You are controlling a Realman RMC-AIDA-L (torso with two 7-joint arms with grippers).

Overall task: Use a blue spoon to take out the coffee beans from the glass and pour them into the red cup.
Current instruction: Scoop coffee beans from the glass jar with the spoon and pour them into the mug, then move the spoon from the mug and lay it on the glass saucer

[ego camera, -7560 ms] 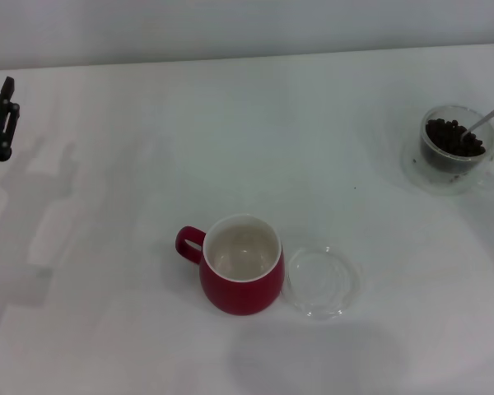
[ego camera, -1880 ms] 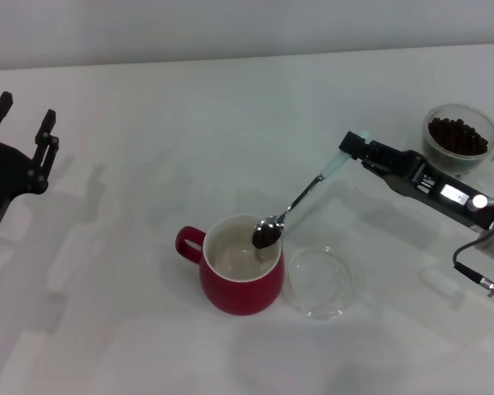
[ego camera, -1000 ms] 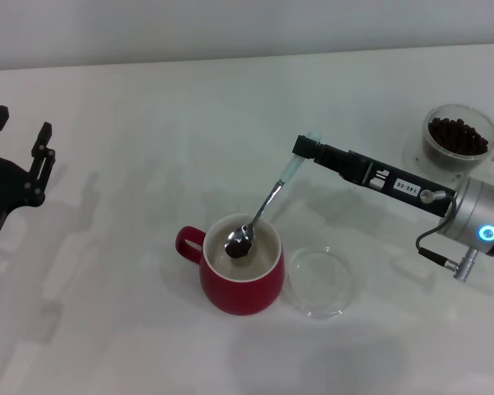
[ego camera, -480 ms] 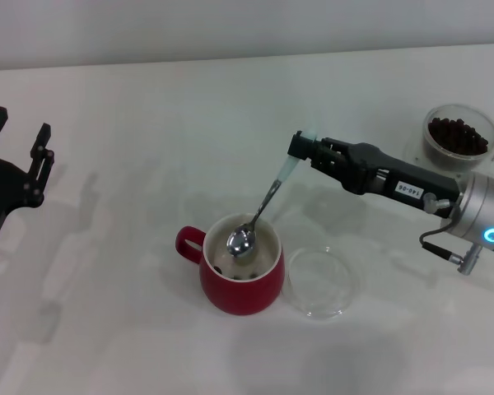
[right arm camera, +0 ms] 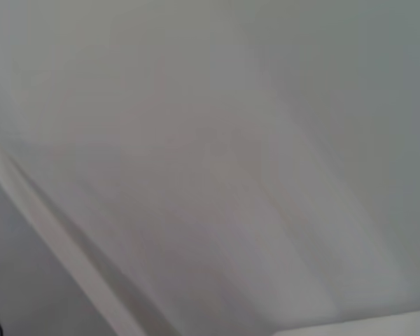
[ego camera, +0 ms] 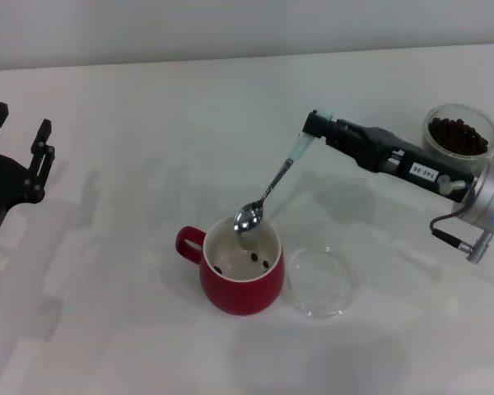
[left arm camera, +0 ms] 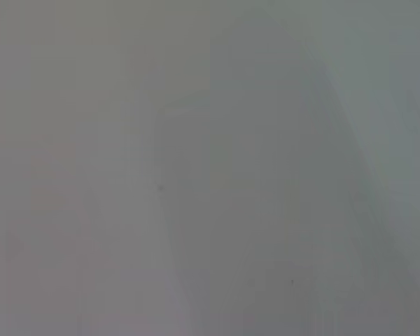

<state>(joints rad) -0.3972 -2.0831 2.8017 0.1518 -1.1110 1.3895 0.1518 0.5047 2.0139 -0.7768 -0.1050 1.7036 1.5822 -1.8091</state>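
Head view: a few beans [ego camera: 253, 258] lie in the red cup [ego camera: 241, 277] near the front edge; the glass [ego camera: 459, 137] at the right edge holds plenty more. Right gripper [ego camera: 315, 130] clenches the spoon [ego camera: 267, 192], bowl empty above the cup. Left gripper [ego camera: 18, 138] spread, idle at the left edge. Wrist views: blank surface only.

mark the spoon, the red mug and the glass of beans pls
pale-blue-handled metal teaspoon [ego camera: 249, 220]: head view, on its bowl.
glossy red mug [ego camera: 240, 290]: head view, on its front wall.
small clear glass of coffee beans [ego camera: 459, 135]: head view, on the beans.
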